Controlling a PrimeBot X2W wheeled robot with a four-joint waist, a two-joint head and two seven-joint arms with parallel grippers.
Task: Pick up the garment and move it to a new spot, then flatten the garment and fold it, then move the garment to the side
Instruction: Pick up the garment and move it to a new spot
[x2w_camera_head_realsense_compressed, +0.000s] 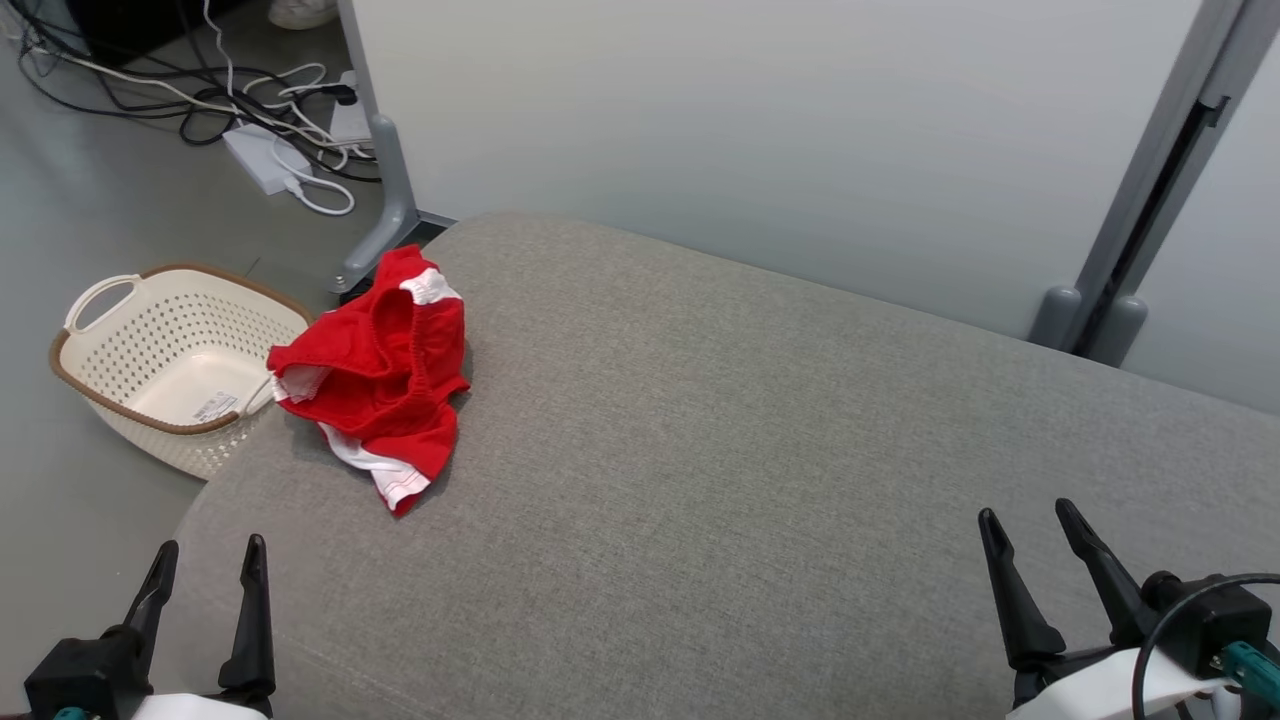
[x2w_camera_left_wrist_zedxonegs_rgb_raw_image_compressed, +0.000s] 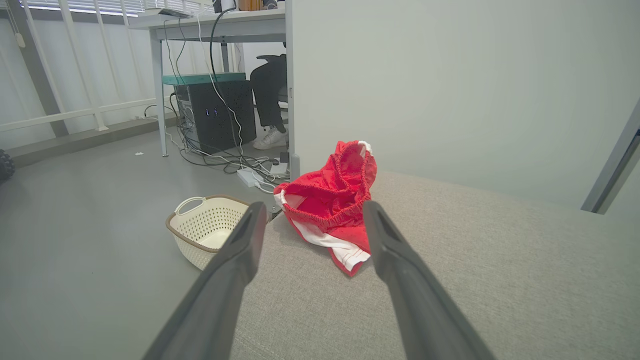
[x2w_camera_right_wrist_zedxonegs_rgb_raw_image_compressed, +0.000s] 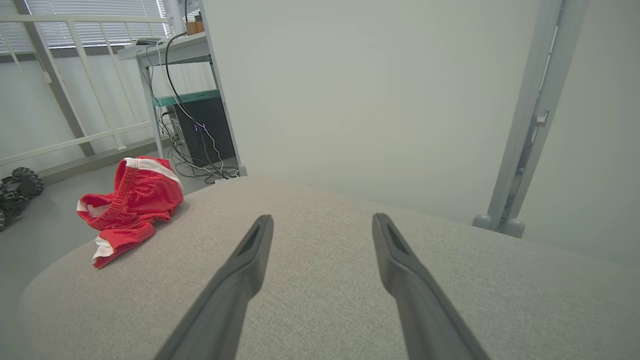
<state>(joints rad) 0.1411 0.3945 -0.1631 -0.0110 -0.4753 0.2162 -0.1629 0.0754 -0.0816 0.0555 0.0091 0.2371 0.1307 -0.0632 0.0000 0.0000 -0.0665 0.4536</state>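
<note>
The garment (x2w_camera_head_realsense_compressed: 385, 375) lies crumpled in a red heap with white trim at the far left edge of the grey fabric surface (x2w_camera_head_realsense_compressed: 720, 450). My left gripper (x2w_camera_head_realsense_compressed: 210, 560) stands open at the near left corner, well short of the garment. In the left wrist view the garment (x2w_camera_left_wrist_zedxonegs_rgb_raw_image_compressed: 332, 200) sits ahead between my open fingers (x2w_camera_left_wrist_zedxonegs_rgb_raw_image_compressed: 247, 240). My right gripper (x2w_camera_head_realsense_compressed: 1030, 525) is open at the near right, far from it. From the right wrist the garment (x2w_camera_right_wrist_zedxonegs_rgb_raw_image_compressed: 132, 205) shows at the far left, beyond the open gripper (x2w_camera_right_wrist_zedxonegs_rgb_raw_image_compressed: 322, 225).
A cream perforated basket (x2w_camera_head_realsense_compressed: 100, 375) stands on the floor just left of the surface. Cables and a power strip (x2w_camera_head_realsense_compressed: 265, 160) lie on the floor behind it. A pale partition panel (x2w_camera_head_realsense_compressed: 760, 130) with grey posts (x2w_camera_head_realsense_compressed: 1130, 240) borders the far edge. A person's shoe (x2w_camera_left_wrist_zedxonegs_rgb_raw_image_compressed: 270, 139) shows under a desk.
</note>
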